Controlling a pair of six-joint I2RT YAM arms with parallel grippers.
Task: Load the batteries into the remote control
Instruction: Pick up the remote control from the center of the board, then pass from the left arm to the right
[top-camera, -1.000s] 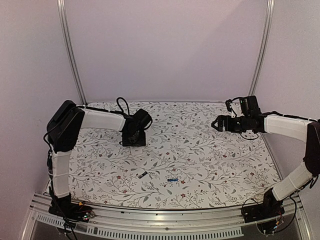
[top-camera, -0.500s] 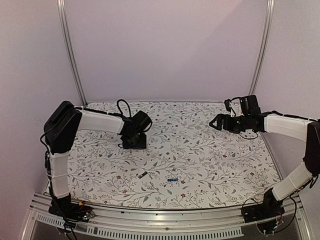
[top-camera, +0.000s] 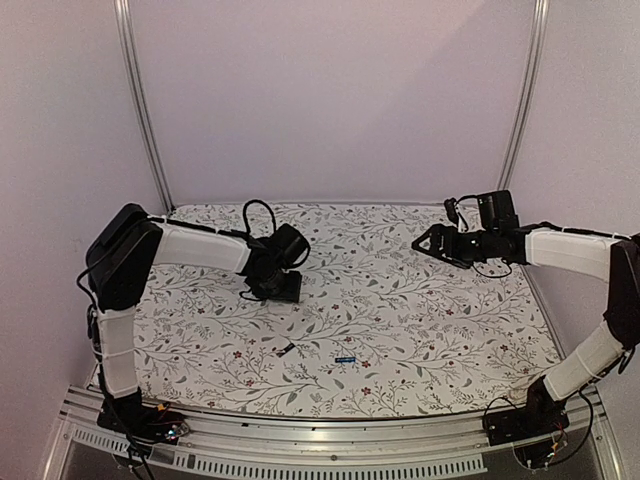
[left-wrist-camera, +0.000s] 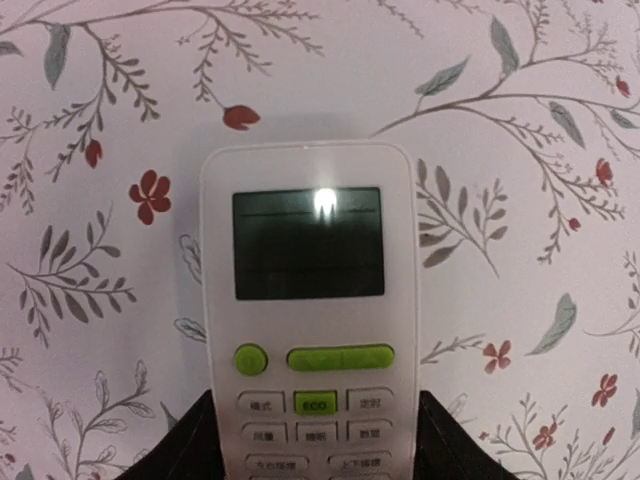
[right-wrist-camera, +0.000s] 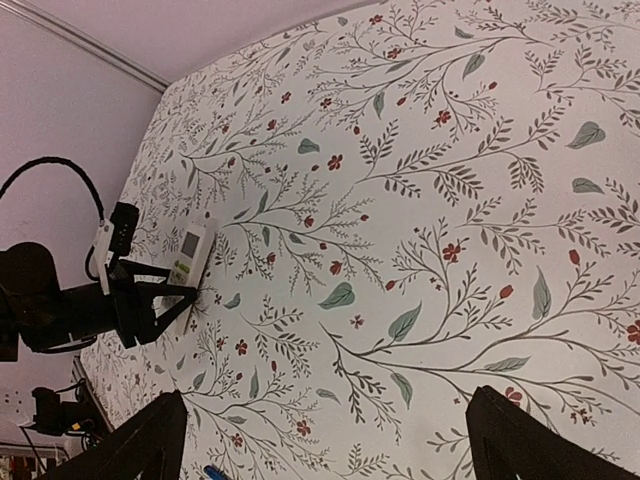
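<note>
White remote control (left-wrist-camera: 308, 300) flat between left fingers (left-wrist-camera: 185, 452)

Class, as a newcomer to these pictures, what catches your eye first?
The white remote control, with dark display and green buttons, lies on the floral table cover left of centre, flanked by the left gripper. Nearer the front lie two batteries, one blackish, one blue; the right gripper hangs open far right.

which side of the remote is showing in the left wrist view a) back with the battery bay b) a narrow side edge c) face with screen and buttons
c: the remote control shows its dark screen and green buttons to the camera
</note>
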